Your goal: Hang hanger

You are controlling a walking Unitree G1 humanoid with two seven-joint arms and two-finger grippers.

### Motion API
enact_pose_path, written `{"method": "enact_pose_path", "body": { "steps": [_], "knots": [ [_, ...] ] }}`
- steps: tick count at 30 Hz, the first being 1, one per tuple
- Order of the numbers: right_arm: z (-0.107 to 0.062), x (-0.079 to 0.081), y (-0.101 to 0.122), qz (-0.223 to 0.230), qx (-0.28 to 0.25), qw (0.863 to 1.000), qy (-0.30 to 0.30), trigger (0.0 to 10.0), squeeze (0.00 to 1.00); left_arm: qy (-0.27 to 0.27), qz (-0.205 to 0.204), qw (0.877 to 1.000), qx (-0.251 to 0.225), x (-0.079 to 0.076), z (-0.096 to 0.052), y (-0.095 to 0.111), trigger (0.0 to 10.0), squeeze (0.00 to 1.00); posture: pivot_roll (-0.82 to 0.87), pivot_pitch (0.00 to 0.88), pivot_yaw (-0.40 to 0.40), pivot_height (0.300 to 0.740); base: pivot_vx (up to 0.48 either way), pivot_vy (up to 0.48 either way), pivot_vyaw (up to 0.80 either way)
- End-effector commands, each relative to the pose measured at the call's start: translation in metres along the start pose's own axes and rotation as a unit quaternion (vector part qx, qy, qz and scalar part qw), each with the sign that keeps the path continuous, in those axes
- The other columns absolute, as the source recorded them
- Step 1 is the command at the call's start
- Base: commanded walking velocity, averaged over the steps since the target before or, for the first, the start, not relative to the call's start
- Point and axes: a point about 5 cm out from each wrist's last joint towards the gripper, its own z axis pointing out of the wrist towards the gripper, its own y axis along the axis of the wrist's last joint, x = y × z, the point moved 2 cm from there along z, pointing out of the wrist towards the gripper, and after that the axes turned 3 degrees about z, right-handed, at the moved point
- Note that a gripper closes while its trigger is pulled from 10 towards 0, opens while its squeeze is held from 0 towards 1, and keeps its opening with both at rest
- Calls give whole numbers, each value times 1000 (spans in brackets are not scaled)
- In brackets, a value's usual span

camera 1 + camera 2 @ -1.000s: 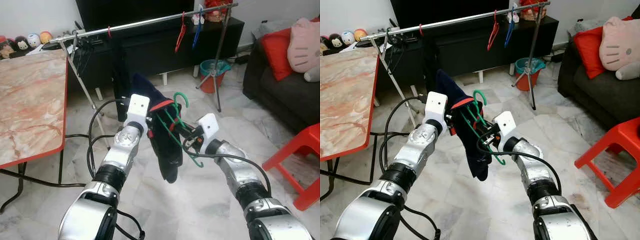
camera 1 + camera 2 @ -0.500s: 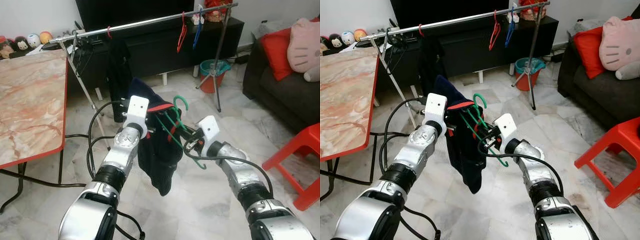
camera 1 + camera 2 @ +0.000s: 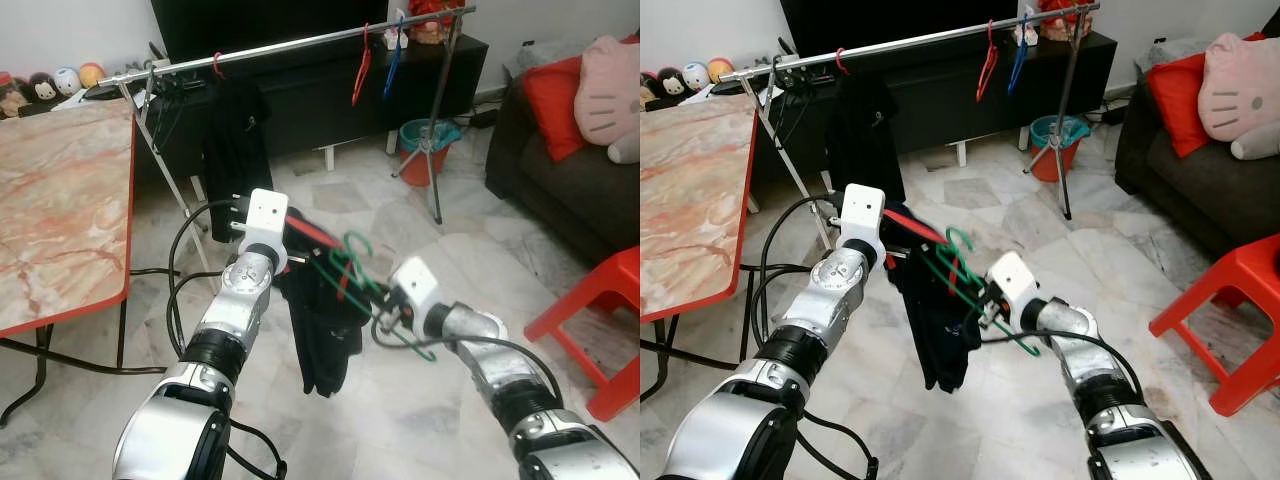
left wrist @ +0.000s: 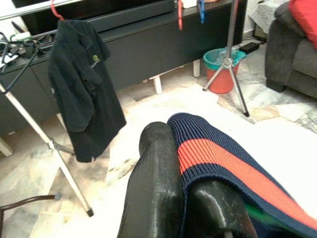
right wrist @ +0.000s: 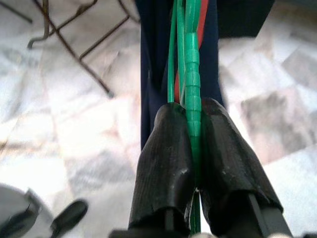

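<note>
I want the garment seated square on the hanger before lifting to the rail (image 3: 300, 42) — keep both grips steady. Left gripper (image 4: 185, 198) is pressed together on the navy-red knit garment (image 3: 320, 330) at its collar. Right gripper (image 5: 195, 148) is pinched tight on the green hanger (image 3: 352, 265), held low, well apart from the rail.

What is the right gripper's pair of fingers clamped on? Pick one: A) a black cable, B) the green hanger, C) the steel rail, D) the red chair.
B: in the right wrist view the right gripper has its fingers pressed onto the green hanger on both sides.
</note>
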Motion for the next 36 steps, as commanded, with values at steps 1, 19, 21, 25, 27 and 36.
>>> {"method": "enact_pose_path", "body": {
  "steps": [1, 19, 21, 25, 27, 36],
  "knots": [
    [-1, 7, -9, -4, 22, 999, 24, 0, 0, 16, 1, 1000, -20, 8, 4, 13, 0, 0, 13, 0, 66, 740, 0, 0, 0],
    [-17, 33, -17, -31, 36, 986, 161, 0, 0, 39, 56, 995, 75, 25, -4, -31, 0, 0, 8, 0, 69, 740, 0, 0, 0],
    [-25, 36, -17, -36, 47, 981, 186, 0, 0, 58, 79, 990, 104, 37, -9, -47, 0, 0, 8, 0, 69, 740, 0, 0, 0],
    [-37, 36, -22, -63, 79, 975, 198, 0, 0, 93, 105, 980, 141, 58, -19, -65, 0, 0, 4, 0, 70, 740, 0, 0, 0],
    [-39, 35, -22, -72, 84, 975, 195, 0, 0, 105, 114, 976, 150, 65, -22, -70, 0, 0, 2, 0, 70, 740, 0, 0, 0],
    [-54, 25, -16, -94, 99, 978, 160, 0, 0, 120, 141, 958, 217, 78, -40, -101, 0, 0, -4, 0, 76, 740, 0, 0, 0]
  ]
}}
